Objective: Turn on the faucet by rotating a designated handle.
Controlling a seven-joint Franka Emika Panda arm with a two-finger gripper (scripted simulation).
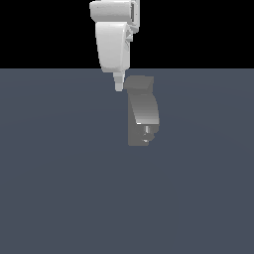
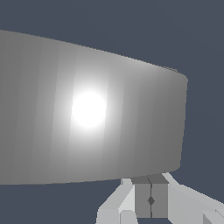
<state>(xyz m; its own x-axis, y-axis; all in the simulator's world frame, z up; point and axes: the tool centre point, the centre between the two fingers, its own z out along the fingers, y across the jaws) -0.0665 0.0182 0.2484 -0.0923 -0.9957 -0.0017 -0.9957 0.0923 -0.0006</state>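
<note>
The faucet (image 1: 144, 115) is a grey, curved, chunky body standing on the floor, with a notch at its lower end. A darker flat piece on its top (image 1: 139, 82) is where the handle sits, and I cannot tell the thin blade apart from the cap. My gripper (image 1: 118, 85) hangs from the white arm just to the exterior view's left of that top piece, close beside it at the same height. In the wrist view the faucet's curved grey surface (image 2: 87, 109) fills most of the frame. My gripper (image 2: 151, 188) has its pads pressed together with nothing between them.
A flat dark blue-grey floor (image 1: 59, 188) spreads around the faucet. The white arm links (image 1: 114, 39) come down from above. No other objects are in view.
</note>
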